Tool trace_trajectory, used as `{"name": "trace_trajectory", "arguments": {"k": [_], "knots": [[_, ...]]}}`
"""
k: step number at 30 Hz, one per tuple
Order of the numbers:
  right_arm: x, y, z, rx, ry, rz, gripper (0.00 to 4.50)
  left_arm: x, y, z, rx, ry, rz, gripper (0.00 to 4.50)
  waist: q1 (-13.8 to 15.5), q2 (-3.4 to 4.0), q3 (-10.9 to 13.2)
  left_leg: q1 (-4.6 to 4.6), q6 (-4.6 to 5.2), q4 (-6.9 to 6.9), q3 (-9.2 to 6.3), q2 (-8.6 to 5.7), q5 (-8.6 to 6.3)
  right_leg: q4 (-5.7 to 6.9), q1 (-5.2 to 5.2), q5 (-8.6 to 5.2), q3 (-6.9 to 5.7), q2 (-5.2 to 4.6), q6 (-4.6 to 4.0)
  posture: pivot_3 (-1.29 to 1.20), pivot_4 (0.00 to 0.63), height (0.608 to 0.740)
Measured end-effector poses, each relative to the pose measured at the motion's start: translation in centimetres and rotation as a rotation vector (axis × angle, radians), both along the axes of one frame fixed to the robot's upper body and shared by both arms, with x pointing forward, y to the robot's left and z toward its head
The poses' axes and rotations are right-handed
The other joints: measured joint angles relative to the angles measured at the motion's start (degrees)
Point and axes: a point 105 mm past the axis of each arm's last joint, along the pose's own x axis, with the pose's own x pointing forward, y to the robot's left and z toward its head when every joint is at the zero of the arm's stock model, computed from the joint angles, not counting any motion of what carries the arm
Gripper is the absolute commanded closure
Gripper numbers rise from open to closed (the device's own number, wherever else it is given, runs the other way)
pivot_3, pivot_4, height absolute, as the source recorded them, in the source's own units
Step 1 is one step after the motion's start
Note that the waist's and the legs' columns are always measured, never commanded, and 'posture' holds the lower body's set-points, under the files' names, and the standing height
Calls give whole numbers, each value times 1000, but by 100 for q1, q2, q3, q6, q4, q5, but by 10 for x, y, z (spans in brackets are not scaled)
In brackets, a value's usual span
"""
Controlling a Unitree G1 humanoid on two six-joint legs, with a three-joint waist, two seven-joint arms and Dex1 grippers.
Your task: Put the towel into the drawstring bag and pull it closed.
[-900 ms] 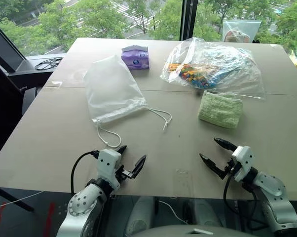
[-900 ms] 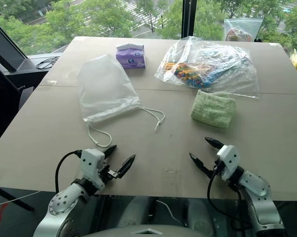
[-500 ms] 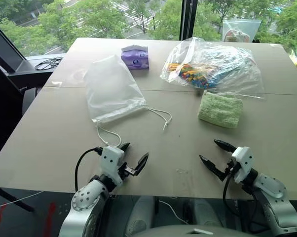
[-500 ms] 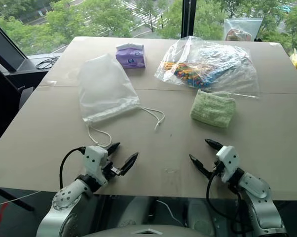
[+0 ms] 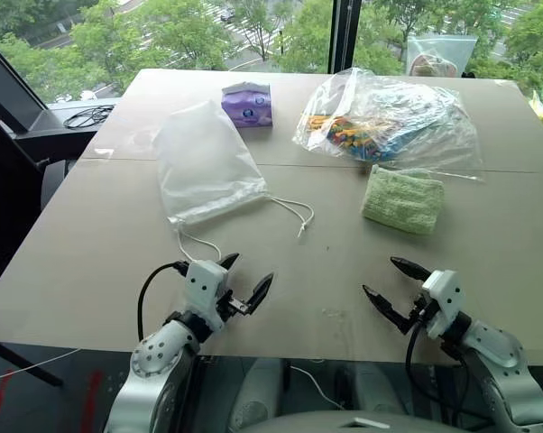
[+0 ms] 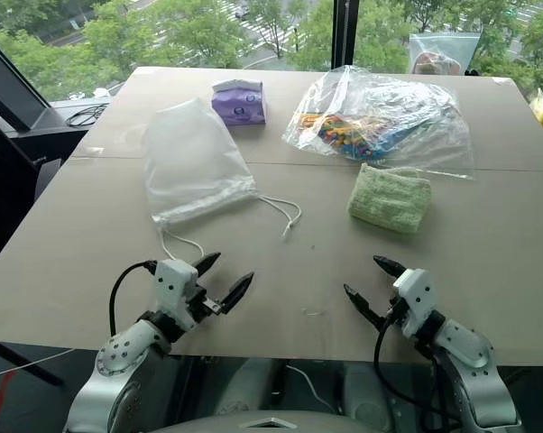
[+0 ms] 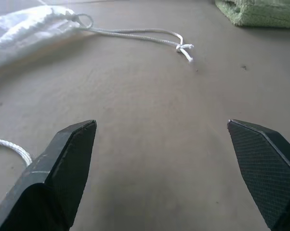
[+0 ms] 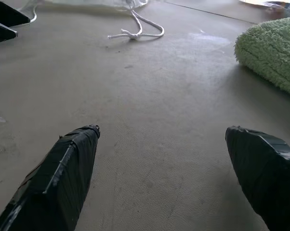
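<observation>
1. Left eye view: task not begun, by the look of it. Towel (image 5: pixel 403 199) lies folded on the worktop (image 5: pixel 91 253), right side, just below the big clear plastic bag (image 5: pixel 389 117) of colourful items, well apart from both tools.
2. Drawstring bag (image 5: pixel 205 162) lies flat on the left half, mouth toward the robot, cords (image 5: pixel 289 210) trailing loose across the worktop. Bag appears empty, not cinched.
3. Left tool (image 5: pixel 238 286): fingers spread wide, nothing between them, hovering near the worktop's front edge, just short of the bag's near cord loop.
4. Right tool (image 5: pixel 389 287): fingers likewise wide apart, empty, w/ towel ahead of it.
5. Left to do: pick up towel, open bag mouth, insert, pull cords. All steps outstanding.
6. Hard to tell: whether bag mouth is gathered or slack; the knot on the cord end is small. Purple tissue packet (image 5: pixel 247 103) sits beyond the bag, uninvolved.
</observation>
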Motion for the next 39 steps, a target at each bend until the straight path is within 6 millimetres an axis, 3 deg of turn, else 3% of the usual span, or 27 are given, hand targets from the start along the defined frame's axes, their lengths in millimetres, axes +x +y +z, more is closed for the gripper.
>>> {"name": "trace_trajectory", "arguments": {"k": [6,14,28,37,39], "knots": [[-5,13,11,43,5,80,27,40,35,14,237,-145,173,0,0,-2,1,4,0,2,0,2,1,3,4,3,1,8,4,0,150,740],[-6,16,15,41,-11,94,27,61,87,23,522,-213,276,0,-10,-3,2,7,0,3,5,2,1,13,2,5,6,9,5,0,150,740],[-16,13,2,11,12,59,27,76,102,26,553,-257,300,0,-6,-4,2,15,-1,17,8,2,1,51,-3,6,10,4,7,0,150,740],[-18,20,7,7,-11,39,27,93,109,33,554,-272,314,0,-7,-5,3,9,-2,68,7,5,1,79,-2,6,11,5,10,0,150,740],[-18,25,5,9,-4,41,0,96,111,35,556,-275,318,510,-8,-5,3,9,-2,73,7,5,1,80,-1,7,11,4,10,0,150,740]]}}
